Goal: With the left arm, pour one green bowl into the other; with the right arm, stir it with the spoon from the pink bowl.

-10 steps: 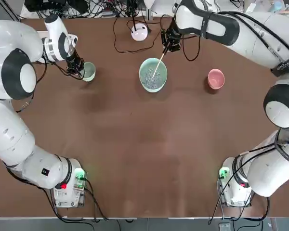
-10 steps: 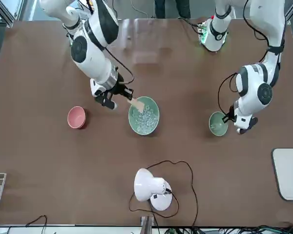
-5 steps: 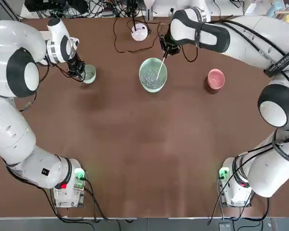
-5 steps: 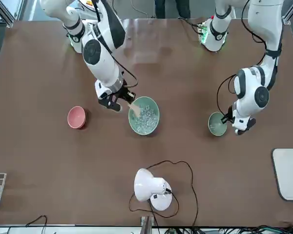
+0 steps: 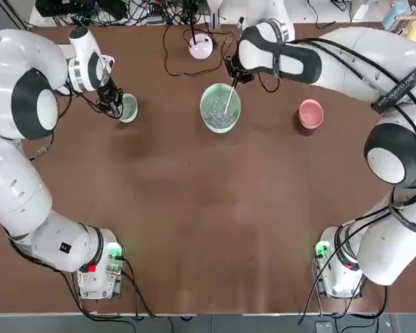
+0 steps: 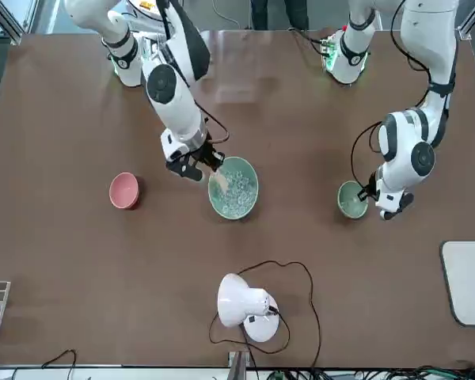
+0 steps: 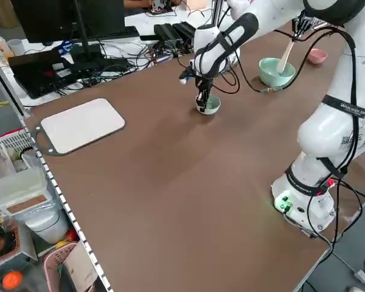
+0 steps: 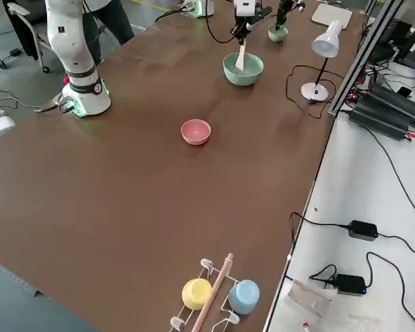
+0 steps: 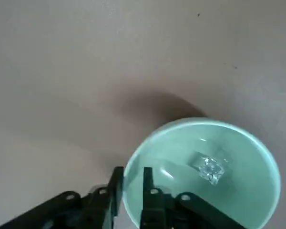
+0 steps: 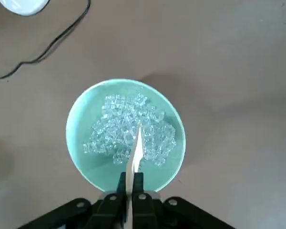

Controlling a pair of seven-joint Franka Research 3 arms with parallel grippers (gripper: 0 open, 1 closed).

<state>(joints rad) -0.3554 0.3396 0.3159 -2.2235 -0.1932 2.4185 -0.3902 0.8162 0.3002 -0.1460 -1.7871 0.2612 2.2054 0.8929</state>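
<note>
1. Since a second ago: right gripper (image 5: 234, 75) lowered a little at the far rim of the large green bowl (image 5: 220, 107), wrist rolled; spoon (image 5: 229, 96) carried along, blade down among the clear bits. Small green bowl (image 5: 127, 107) in the same spot on the table. Left gripper (image 5: 115, 108) at its rim throughout, fingers eased a little apart.
2. Right jaws: pressed flat on the spoon's handle, as the right wrist view shows, with no gap left. Spoon tilted, tip in the heap of whitish, ice-like pieces.
3. Left jaws: straddling the small bowl's rim (image 9: 133, 181), one finger inside, one outside, parted slightly. Just letting go. Bowl upright on the table, one clear piece left inside, well apart from the large bowl.
4. Pink bowl (image 5: 310, 114): empty-looking, on the robot's right of the large bowl, untouched.
5. Handling, judged: spoon light, stiff, flat-handled, so best pinched across the flat faces near the top end, as now. Small bowl light, hard, likely smooth-walled and slippery; rim pinch workable but prone to swivelling. Large bowl apt to slide under hard stirring.
6. Desk lamp (image 5: 200, 47) and its cable just beyond the large bowl, near the stirring wrist.
</note>
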